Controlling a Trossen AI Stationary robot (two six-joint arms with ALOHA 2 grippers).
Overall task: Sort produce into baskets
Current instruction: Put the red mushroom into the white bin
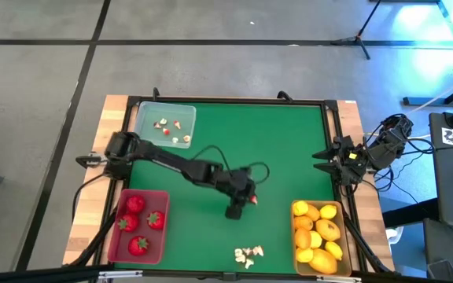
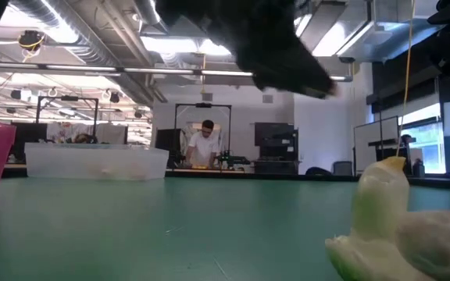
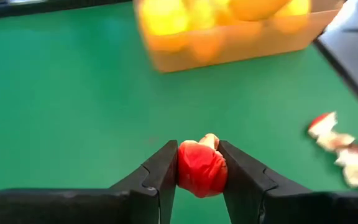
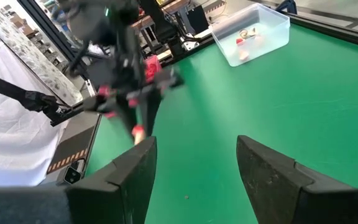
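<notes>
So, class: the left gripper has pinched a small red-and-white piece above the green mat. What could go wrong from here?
1. The left gripper holds the small red-and-white piece only at its fingertips; it may slip out during the carry.
2. The clear translucent plastic tray is shallow, so a drop from height might bounce out.
3. The remaining white-and-red bits sit near the mat's edge and could be knocked off.

The green mat (image 1: pixel 274 149) lies open across its far right part, giving unobstructed passage there. The left arm (image 1: pixel 187 167) stretches diagonally from the left edge to mid-table, blocking the route between the clear tray (image 1: pixel 166 124) and the red tray (image 1: pixel 139 226). Loose white-and-red bits (image 1: pixel 248 254) clutter the near edge just beside the yellow tray (image 1: pixel 318 237).
</notes>
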